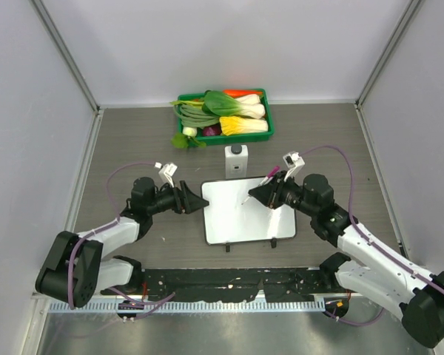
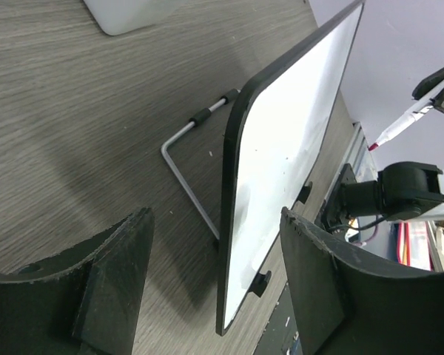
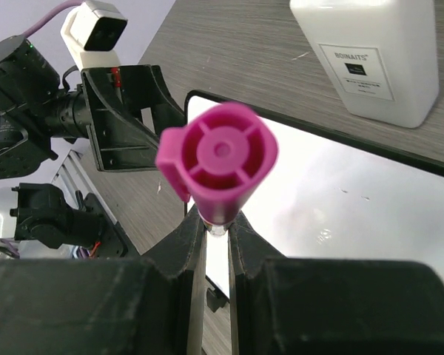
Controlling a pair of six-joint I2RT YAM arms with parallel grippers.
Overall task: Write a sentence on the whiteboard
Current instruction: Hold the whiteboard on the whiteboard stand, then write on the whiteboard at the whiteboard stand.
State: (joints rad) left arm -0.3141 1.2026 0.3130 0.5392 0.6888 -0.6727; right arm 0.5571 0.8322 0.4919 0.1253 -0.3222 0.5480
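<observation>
Top view first: the whiteboard [image 1: 248,214] sits dead centre on the table [image 1: 133,140], face plain white. At its 12 o'clock there's a white bottle [image 1: 237,160] with a dark top, and further out the same way a green tray [image 1: 265,132] full of veg. The left gripper [image 1: 202,203] is right at the board's 9 o'clock edge. The right gripper [image 1: 253,194] hangs over the upper half of the board, clamped on a marker [image 1: 271,177] with the pink end poking up toward 1 o'clock. Left wrist cam: the whiteboard [image 2: 281,170] is seen almost edge-on, propped up tilted on a bent wire stand [image 2: 183,166]. The left gripper [image 2: 214,218] has its jaws spread wide with the board's near edge in the gap; doesn't look like either finger touches it. The marker [image 2: 396,127] shows at 2 o'clock, tip clear of the board. Right wrist cam: the right gripper [image 3: 214,231] pinches the marker [image 3: 218,155] tight, magenta butt end facing the lens. The whiteboard [image 3: 355,207] lies beyond, the bottle [image 3: 366,52] at 1 o'clock, and the left gripper [image 3: 170,103] at 10 o'clock by the board's far edge.
</observation>
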